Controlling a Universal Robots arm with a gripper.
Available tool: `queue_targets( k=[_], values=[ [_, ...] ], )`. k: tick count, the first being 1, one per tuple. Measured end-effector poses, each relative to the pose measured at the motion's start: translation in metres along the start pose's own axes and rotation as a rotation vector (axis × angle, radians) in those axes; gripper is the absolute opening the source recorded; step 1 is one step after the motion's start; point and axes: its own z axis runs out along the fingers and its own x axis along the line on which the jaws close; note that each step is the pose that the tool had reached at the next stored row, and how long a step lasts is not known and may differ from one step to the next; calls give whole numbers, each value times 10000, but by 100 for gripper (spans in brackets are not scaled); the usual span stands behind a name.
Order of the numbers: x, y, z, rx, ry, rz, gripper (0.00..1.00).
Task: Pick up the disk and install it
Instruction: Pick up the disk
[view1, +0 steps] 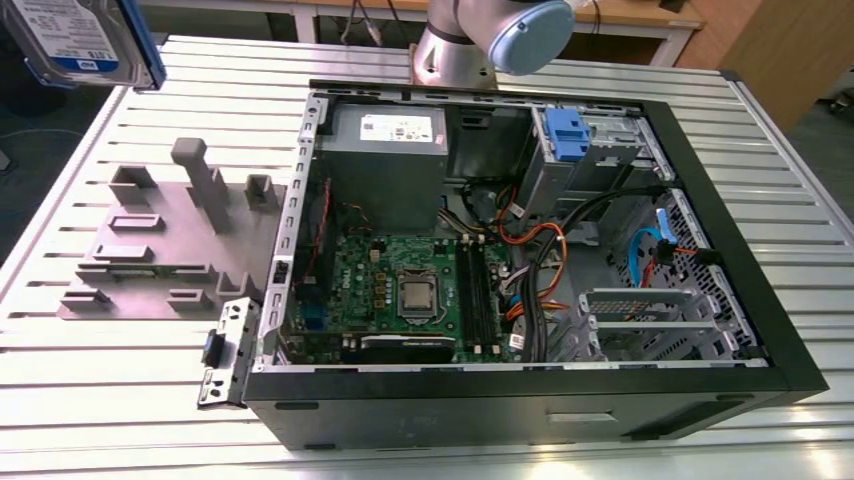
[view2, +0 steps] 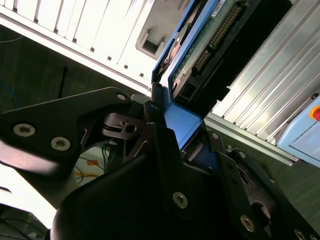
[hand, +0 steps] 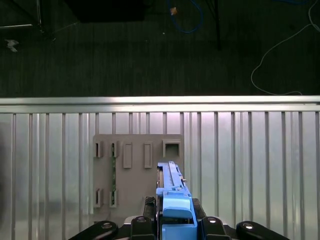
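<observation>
The disk, a silver drive with a white-and-blue label in a blue carrier frame, hangs in the air at the exterior view's upper left, above the table edge. In the first wrist view the disk stands edge-on between my black fingers, and my gripper is shut on its blue frame. The second wrist view shows the disk from its connector side, with the gripper clamped on the carrier. Below it lies the grey holder plate with its slots.
An open black computer case lies on the slatted metal table, motherboard and cables exposed. A blue latch sits at the drive bay at the case's far side. The grey holder plate is beside the case. The arm's base stands behind.
</observation>
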Motion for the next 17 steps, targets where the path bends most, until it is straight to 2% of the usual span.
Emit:
queue_targets(
  k=[4, 5, 6, 17],
  values=[
    [0, 1, -112, -2, 1, 0, 36],
    [0, 1, -167, -2, 0, -1, 36],
    [0, 1, -188, -2, 1, 0, 36],
    [0, 1, -203, -1, 1, 0, 36]
  ],
)
